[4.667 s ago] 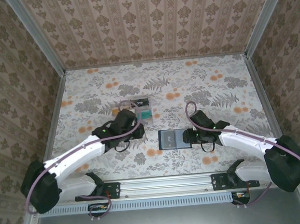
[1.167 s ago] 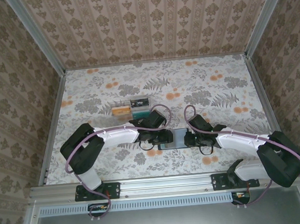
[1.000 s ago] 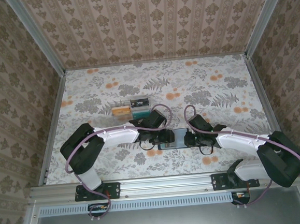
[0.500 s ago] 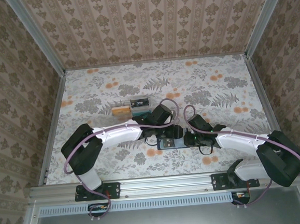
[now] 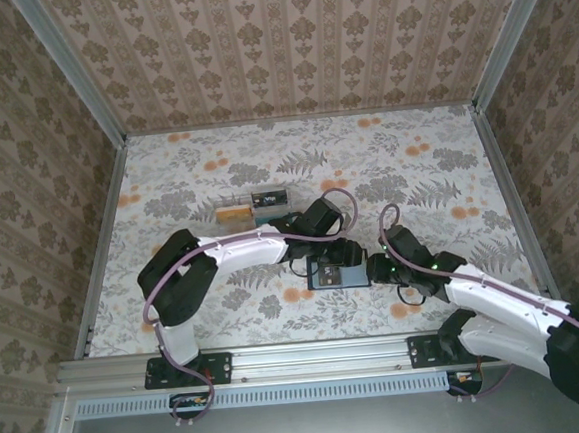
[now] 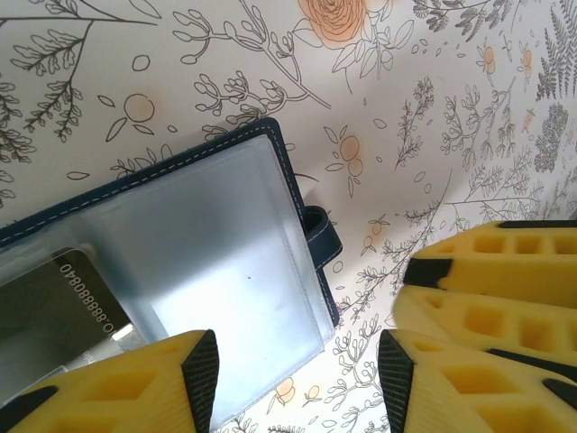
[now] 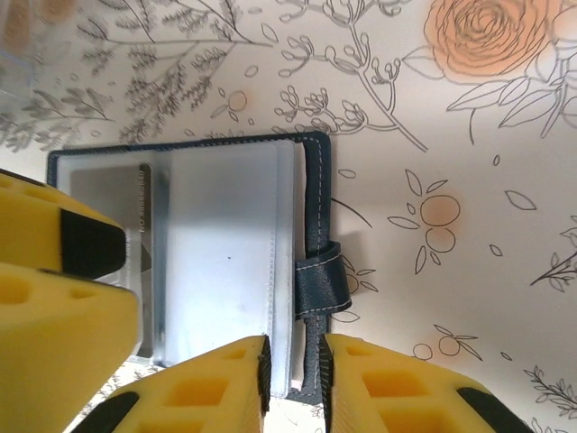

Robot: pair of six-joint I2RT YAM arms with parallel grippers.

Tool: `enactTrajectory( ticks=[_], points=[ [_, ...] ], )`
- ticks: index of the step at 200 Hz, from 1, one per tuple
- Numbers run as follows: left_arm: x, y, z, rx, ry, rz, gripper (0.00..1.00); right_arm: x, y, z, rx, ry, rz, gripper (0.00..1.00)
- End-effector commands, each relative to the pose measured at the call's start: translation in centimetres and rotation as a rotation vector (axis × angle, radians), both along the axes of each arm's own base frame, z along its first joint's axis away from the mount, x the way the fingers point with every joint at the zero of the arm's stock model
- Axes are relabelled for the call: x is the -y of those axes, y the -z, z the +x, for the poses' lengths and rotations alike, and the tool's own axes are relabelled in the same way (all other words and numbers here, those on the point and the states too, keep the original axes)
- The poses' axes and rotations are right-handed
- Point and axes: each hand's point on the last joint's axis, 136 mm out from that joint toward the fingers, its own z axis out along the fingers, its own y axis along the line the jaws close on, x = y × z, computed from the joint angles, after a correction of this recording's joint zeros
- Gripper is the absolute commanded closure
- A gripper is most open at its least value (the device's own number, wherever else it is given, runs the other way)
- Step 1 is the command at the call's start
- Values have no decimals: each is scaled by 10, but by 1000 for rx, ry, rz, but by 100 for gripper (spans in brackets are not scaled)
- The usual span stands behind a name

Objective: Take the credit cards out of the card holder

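Observation:
The card holder (image 5: 329, 274) lies open on the floral table, dark navy with greyish see-through sleeves (image 6: 207, 244) and a strap tab (image 7: 320, 280). One of the credit cards (image 6: 59, 311), grey with printed digits, sits inside a sleeve. My left gripper (image 5: 341, 253) hovers open over the holder's far side, its fingers (image 6: 117, 388) wide apart with the sleeve corner below them. My right gripper (image 7: 294, 379) is at the holder's right edge, jaws narrow, parted above the sleeve edge and navy cover. Its yellow fingers (image 6: 491, 262) show in the left wrist view.
A clear plastic box (image 5: 254, 209) with orange and teal contents stands behind and left of the holder. Patterned walls enclose the table on three sides. The left arm (image 5: 232, 251) stretches across the middle.
My left gripper has moved right, from the holder's left edge to over its far side. The right arm has swung back toward the near edge, its gripper still at the holder's right edge.

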Motion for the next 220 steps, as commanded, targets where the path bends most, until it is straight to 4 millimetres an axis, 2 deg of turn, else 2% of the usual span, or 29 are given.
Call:
enactTrajectory(
  ticks=[1,27,56,71,85,107,138,159,162,174,220],
  points=[
    [-1,-17,1,36,6,-24,48,11,9,-9,-38,19,-32,74],
    [-21,-17,8,59,-59,4,55,-7,0,-5,-29,-26,44,73],
    [-55,-8,11,65,-128,53,66,-36,-15,5,-22,-93,147,74],
    [-72,-1,9,65,-155,95,81,-51,-20,10,-29,-135,183,76],
    [-85,7,8,60,-176,131,100,-63,-19,12,-53,-170,197,79],
    [-96,18,6,49,-192,164,100,-79,-15,16,-90,-213,221,81],
    [-96,30,4,27,-186,177,100,-90,-3,21,-146,-229,211,83],
    [-94,35,4,18,-187,180,100,-90,7,22,-182,-224,192,86],
    [-94,35,4,17,-186,180,100,-90,14,21,-203,-220,179,86],
    [-93,36,3,14,-184,182,100,-88,22,20,-225,-214,169,86],
    [-89,43,0,3,-174,191,100,-80,31,17,-245,-188,139,83]
  ],
)
